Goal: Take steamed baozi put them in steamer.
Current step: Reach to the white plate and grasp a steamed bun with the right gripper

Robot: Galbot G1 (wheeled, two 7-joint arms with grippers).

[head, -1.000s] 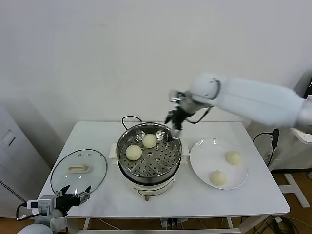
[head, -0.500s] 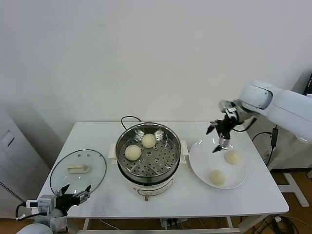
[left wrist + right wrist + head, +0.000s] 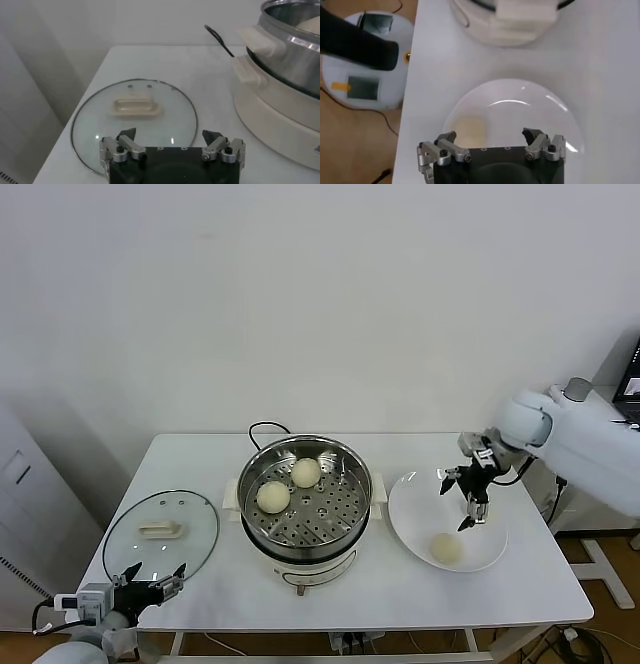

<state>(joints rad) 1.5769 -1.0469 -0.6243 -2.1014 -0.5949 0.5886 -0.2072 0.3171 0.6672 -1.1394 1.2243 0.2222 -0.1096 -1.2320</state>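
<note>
The steamer [image 3: 305, 502], a shiny perforated basket on a white base, stands mid-table with two steamed baozi [image 3: 306, 472] [image 3: 273, 496] inside. To its right lies a white plate [image 3: 420, 514] with one baozi [image 3: 446, 547] near its front. My right gripper [image 3: 470, 499] hangs open and empty low over the plate's back part and covers whatever lies there. In the right wrist view a pale baozi [image 3: 469, 131] shows on the plate [image 3: 540, 105], just past one fingertip of the right gripper [image 3: 490, 136]. My left gripper [image 3: 150, 589] is parked open at the front left corner.
A round glass lid [image 3: 160, 532] lies flat on the table's left side, directly ahead of the left gripper [image 3: 172, 137] in the left wrist view. A black cable [image 3: 262, 427] runs behind the steamer. The table's right edge is close to the right of the plate.
My right gripper has swung from the steamer's back rim to the right and down over the plate, now covering the far baozi there. The left arm has not moved.
</note>
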